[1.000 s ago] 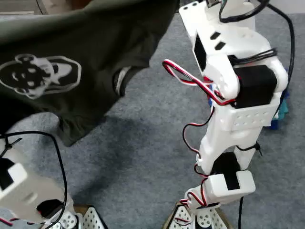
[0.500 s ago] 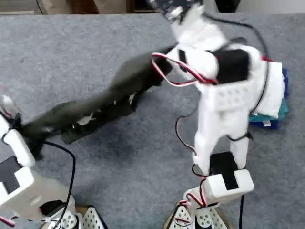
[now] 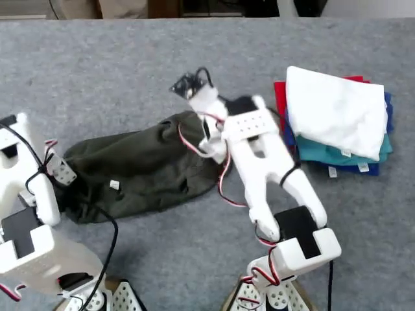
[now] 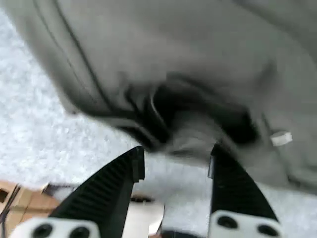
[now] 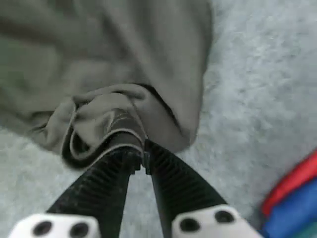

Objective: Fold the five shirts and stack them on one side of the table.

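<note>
Laying-down of the fifth garment. The dark green shirt (image 3: 142, 165), which a second ago was being held up high and spread wide between the two arms, and half a second ago was swinging down as a stretched band, is now lying on the grey table (image 3: 130, 58) as a rumpled oblong between the arms, its print no longer showing; the left gripper (image 4: 176, 156) is hanging over the shirt's left end with its jaws spread apart and no cloth between them, so it appears to have let go; the right gripper (image 5: 142, 151) is still pinching a bunched fold at the shirt's right end, jaws pressed almost together on the fabric; the stack of folded shirts (image 3: 334, 116), four deep with white on top, is sitting near the right side, apart from the green one. The shake-out has not left the cloth flat, so smoothing is probably needed before folding and stacking can begin.
</note>
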{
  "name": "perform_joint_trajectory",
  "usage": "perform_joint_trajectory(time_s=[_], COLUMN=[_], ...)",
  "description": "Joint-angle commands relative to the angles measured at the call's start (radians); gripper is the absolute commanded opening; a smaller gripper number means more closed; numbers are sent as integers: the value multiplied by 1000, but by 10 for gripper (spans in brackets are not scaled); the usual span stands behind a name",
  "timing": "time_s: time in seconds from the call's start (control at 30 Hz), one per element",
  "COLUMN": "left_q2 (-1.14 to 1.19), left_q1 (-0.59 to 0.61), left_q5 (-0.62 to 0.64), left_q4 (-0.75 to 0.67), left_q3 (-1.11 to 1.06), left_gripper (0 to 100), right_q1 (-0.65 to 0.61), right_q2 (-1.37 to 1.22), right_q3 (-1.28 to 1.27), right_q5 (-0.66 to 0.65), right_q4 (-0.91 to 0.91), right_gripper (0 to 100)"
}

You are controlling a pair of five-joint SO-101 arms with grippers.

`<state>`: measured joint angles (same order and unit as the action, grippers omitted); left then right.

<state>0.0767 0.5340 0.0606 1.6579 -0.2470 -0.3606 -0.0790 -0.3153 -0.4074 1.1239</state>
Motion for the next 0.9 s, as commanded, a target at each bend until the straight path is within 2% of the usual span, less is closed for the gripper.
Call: perform_joint_trajectory(time_s=[0.0,0.3,0.4,0.53,0.63,0.77,0.87], left_q2=[-45,-251,-229,-143,-64,21,88], left_q1=[-18,-61,-61,-64,-118,-195,-199], left_q5=[-11,-110,-103,-44,-34,-31,5], left_q4=[106,97,-20,-190,-236,-204,-176], left_q3=[166,61,-9,-48,11,192,287], left_gripper=[228,229,228,228,228,228,228], right_q1=[22,53,53,53,53,53,53], right_q2=[13,-7,-35,-91,-131,-166,-173], right_q3=[-104,-286,-259,-202,-148,-110,-102], right_q5=[-3,3,8,75,86,86,86], right_q4=[-164,-353,-351,-341,-295,-264,-259], right_gripper=[2,2,2,2,2,2,2])
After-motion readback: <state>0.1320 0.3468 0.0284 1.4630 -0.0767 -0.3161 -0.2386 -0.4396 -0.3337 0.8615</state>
